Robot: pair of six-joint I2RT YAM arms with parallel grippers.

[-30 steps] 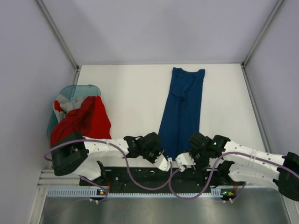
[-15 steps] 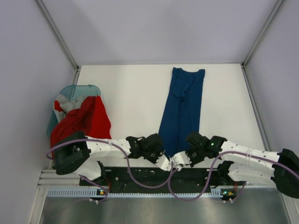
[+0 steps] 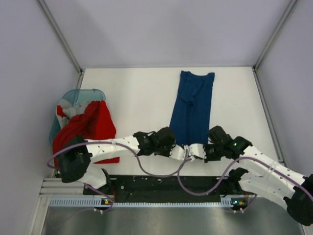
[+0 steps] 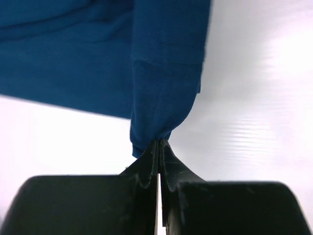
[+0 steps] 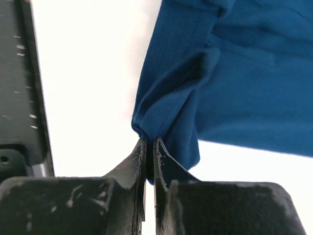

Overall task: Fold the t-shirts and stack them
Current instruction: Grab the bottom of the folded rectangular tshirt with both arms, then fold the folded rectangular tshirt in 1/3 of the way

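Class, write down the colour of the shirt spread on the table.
The shirt is dark blue, clearest from the top external view.

- The top view sits above and behind the arm bases. It looks steeply down and forward over the whole table (image 3: 137, 93), with the bases at 6 o'clock and the far wall at 12. It stands well back, so both arms show almost entire.
- The left wrist view rides just behind the left gripper (image 4: 160, 144), looking along its pinched-together fingers, which rise from 6 o'clock. It is very close, and the navy t-shirt (image 4: 98, 58) fills 10 to 1 o'clock.
- The right wrist view sits likewise behind the right gripper (image 5: 148, 142), equally close. Cloth fills 12 to 3 o'clock, and the dark base plate (image 5: 19, 73) lies at 9.
- All three views share the shirt's near hem, which in the top view lies just below centre, toward 6 o'clock.
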